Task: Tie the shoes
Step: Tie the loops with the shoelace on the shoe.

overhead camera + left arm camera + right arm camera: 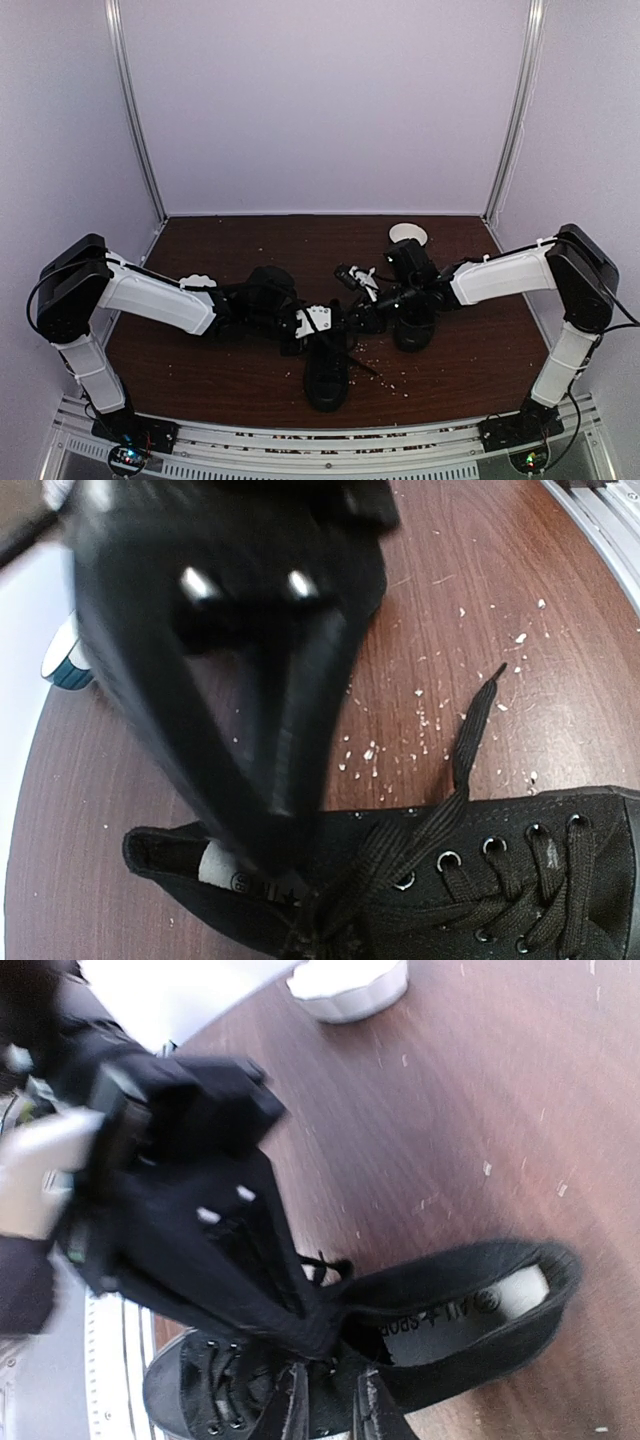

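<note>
Shoes (326,372) toward table (250,250) front edge, left pincer (272,852) closed, open room behind.

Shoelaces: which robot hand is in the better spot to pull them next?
Left, probably. The left hand is shut right at the laces of the front shoe. The right hand is open, gripping nothing I can see.

two black lace-up shoes: a nearer shoe (327,378) and a farther shoe (414,328). one white bowl (408,234) shows plainly at the back; a second white scalloped shape (197,282) beside the left arm (150,298) may be another, though i cannot tell. two arms, counting the right arm (500,275), with one left gripper (272,862) and one right gripper (330,1405). pale crumbs (385,372) are too many to count. one table (230,240).
</note>
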Controlling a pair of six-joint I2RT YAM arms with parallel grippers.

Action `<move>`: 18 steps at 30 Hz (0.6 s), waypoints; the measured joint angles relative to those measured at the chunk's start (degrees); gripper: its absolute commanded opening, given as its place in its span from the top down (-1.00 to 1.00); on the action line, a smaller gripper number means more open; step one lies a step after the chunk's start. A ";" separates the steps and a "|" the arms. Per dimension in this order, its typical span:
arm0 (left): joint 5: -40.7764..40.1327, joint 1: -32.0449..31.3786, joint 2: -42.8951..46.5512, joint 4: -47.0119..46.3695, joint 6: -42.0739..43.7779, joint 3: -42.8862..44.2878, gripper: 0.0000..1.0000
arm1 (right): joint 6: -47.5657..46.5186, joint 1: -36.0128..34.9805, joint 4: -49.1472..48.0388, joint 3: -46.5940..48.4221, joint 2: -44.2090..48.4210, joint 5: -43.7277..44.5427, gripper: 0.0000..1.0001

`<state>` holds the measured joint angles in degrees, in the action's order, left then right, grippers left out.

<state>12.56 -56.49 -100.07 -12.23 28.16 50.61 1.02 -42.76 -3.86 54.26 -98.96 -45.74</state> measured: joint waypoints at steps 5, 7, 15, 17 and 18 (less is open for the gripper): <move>-0.04 0.00 0.00 -0.02 -0.24 0.00 1.00 | 2.08 -0.68 -0.68 0.09 -3.96 -1.86 0.66; -0.02 0.00 -0.02 -0.04 -0.26 0.00 1.00 | 2.62 -0.83 -1.46 0.09 -4.09 -2.84 0.65; -0.15 0.02 0.00 0.07 -0.26 0.00 1.00 | 5.20 -1.05 -5.99 -0.02 -4.26 -5.95 0.65; -0.20 0.02 0.00 0.20 -0.28 0.00 1.00 | 5.25 -1.05 -6.12 -0.02 -4.46 -6.05 0.65; -0.22 0.02 0.00 0.24 -0.26 0.00 1.00 | 5.20 -1.07 -6.14 -0.02 -4.57 -6.08 0.65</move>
<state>12.34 -56.47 -100.07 -11.99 27.90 50.61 6.22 -43.83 -10.00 54.24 -103.53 -51.81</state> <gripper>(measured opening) 0.007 0.175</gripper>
